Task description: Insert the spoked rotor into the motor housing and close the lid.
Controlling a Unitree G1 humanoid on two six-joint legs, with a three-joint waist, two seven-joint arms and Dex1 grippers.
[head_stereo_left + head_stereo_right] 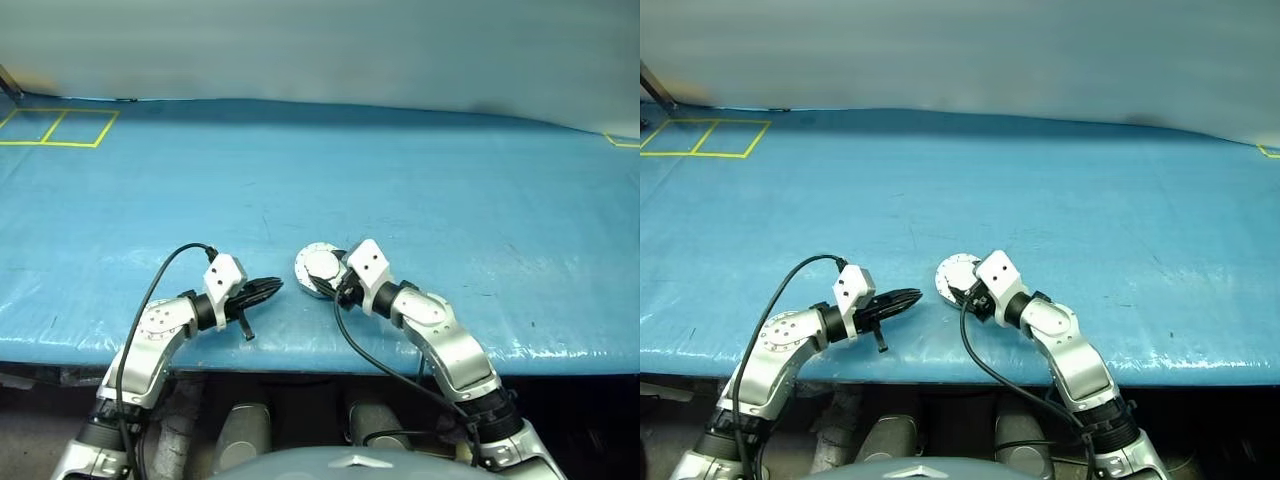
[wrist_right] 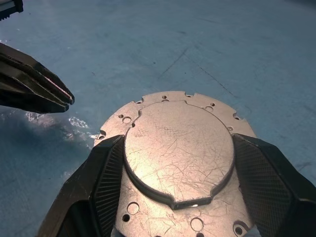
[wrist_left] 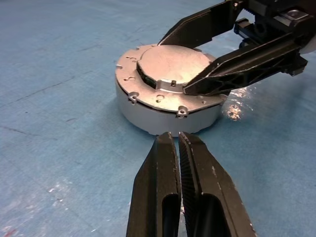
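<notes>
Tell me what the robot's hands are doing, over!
Left gripper shut, empty, beside the round grey metal lid. Right gripper closed on lid's raised centre. Lid sits on its base on blue table.

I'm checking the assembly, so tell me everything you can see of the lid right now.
The lid is a pale grey, scratched metal disc with a raised round centre plate and a notched rim dotted with small holes. It lies flat on top of a plain grey round body, on the blue table near its front edge. The right gripper grips it, one finger on each side. The left gripper, shut, points at it from close by.
</notes>
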